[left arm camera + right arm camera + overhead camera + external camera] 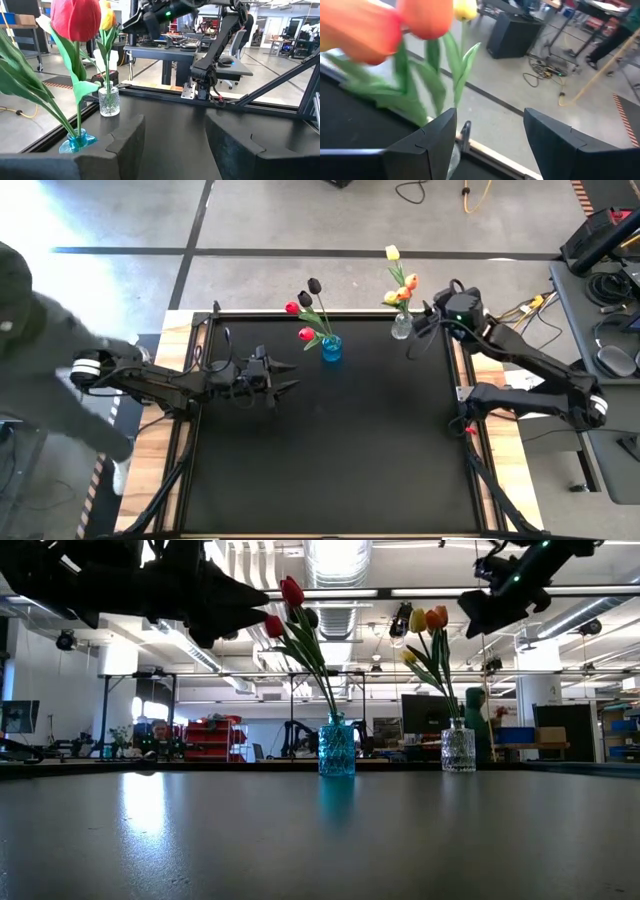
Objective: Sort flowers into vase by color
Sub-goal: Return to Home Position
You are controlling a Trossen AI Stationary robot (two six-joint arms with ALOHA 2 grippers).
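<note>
High view: I am holding my left pincer above the black table, near the blue vase, and my right pincer just beside the transparent vase. Red and near-black tulips are standing in the blue vase, and yellow and orange tulips in the transparent one. I am judging the sorting by colour complete, since no stem is lying on the table. A person at the left edge is showing only as a blur.

Low view: both vases are standing upright, well apart. My arms are showing only as dark shapes, cut off at the top edge.

Left wrist view: the left pincer is gaping wide, gripping nothing.

Right wrist view: the right pincer is likewise spreading wide and carrying nothing. The tulip heads are smearing, and the transparent vase is mostly hiding behind the pincer.
</note>
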